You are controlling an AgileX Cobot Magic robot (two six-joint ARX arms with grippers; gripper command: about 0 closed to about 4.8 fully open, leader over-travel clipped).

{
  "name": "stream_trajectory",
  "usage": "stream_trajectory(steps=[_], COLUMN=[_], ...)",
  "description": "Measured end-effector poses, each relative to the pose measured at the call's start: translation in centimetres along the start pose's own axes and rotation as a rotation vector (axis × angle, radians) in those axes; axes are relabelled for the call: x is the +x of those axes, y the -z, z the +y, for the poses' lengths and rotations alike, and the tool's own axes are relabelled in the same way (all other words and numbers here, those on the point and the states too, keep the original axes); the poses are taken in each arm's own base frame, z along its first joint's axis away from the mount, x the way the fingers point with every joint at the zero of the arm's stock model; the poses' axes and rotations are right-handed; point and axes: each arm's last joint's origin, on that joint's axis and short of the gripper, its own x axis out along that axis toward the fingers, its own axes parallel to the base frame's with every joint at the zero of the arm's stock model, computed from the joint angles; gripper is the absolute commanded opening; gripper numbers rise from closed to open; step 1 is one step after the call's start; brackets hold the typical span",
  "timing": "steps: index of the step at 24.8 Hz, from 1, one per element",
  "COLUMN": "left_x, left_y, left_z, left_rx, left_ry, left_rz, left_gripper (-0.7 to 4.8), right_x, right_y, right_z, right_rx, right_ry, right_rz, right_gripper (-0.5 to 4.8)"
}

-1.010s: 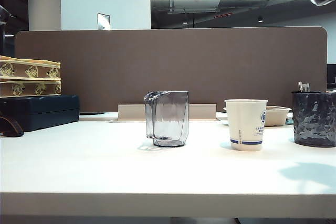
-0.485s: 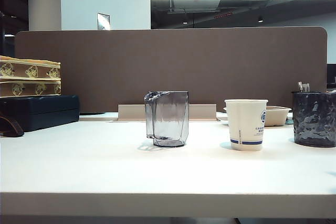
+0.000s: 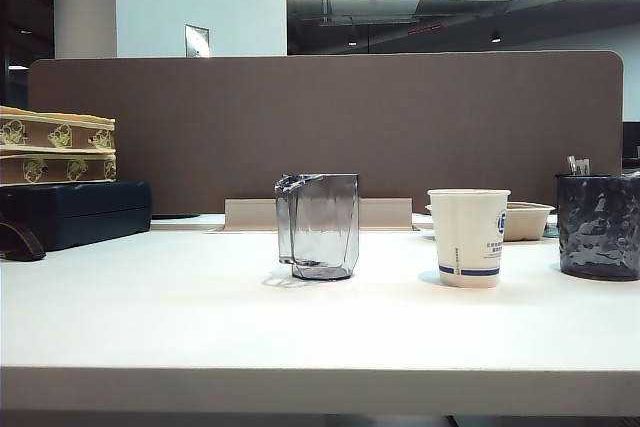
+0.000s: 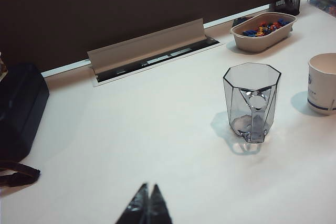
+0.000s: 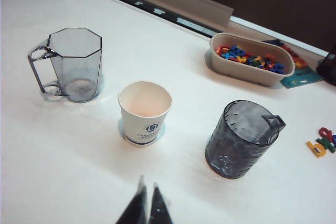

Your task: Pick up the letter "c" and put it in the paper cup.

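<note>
Both claws are hanging above the desk (image 3: 150, 317) with tips pressed together and empty: left claw (image 4: 148, 192) near the clear grey faceted cup (image 4: 251, 100), right claw (image 5: 147, 190) short of the paper cup (image 5: 145, 113). The red letter "c" (image 5: 325, 132) seems to be lying in a small letter cluster beyond the dark tumbler (image 5: 239, 139), though too small to confirm; the pick looks not yet begun, so the right claw needs spreading and reaching there.

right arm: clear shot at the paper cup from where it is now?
Probably yes. In the right wrist view the right pincer is shut and empty, hanging above bare table just short of the paper cup. Nothing stands between them; the clear faceted cup and dark tumbler sit off to either side.
</note>
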Motion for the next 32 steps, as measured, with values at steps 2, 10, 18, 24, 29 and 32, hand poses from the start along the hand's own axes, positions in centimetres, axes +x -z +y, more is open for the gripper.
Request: stream_trajectory(steps=[2, 10, 18, 24, 29, 32], left_x=[0.0, 0.0, 0.0, 0.0, 0.0, 0.0], left_y=[0.0, 0.0, 0.0, 0.0, 0.0, 0.0], left_z=[0.0, 0.0, 0.0, 0.0, 0.0, 0.0], left_rx=[0.000, 0.000, 0.000, 0.000, 0.000, 0.000], left_ry=[-0.001, -0.001, 0.000, -0.001, -0.001, -0.001], left_rz=[0.000, 0.000, -0.002, -0.003, -0.003, -0.003], left_gripper=[-0.06, -0.06, -0.06, -0.06, -0.06, -0.06], right_x=[-0.7, -1.8, 3.0, 5.1, 5.8, 6.3], right_y=[0.1, 1.4, 4.9, 8.4, 9.7, 10.6], right_z=[0.0, 0.2, 0.9, 1.2, 1.2, 1.2], right_rx=[0.001, 0.064, 0.078, 0.084, 0.162, 0.178], right_ry=[0.018, 0.011, 0.029, 0.126, 0.243, 0.298], right_rz=[-0.020, 0.039, -0.080, -0.047, -0.088, -0.154], right_gripper=[0.08, 0.08, 0.08, 0.08, 0.08, 0.08])
